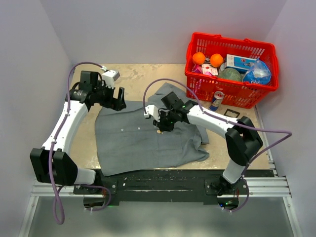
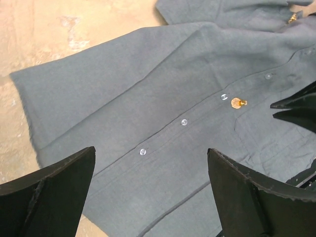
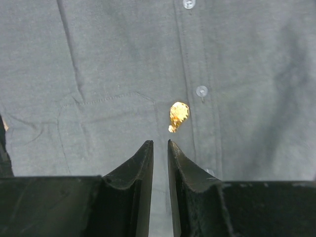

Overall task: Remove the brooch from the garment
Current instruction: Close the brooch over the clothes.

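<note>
We see a plain grey garment (image 3: 98,59) with white buttons (image 3: 201,91), a gold brooch (image 3: 178,113) and a red basket (image 1: 247,96).

The left arm (image 1: 64,123) and right arm (image 1: 212,118) are white with black joints and lilac cables; the left tool (image 1: 119,100) and right tool (image 1: 162,126) are black.

You have plain pale walls (image 1: 148,29) closing the desk (image 1: 133,74) in on its far, left and right edges. Its top is tan and mottled. A black plate (image 1: 163,178) and a metal rail (image 1: 163,189) run along the near edge, with grey floor (image 1: 163,217) below. The light is soft and even.
</note>
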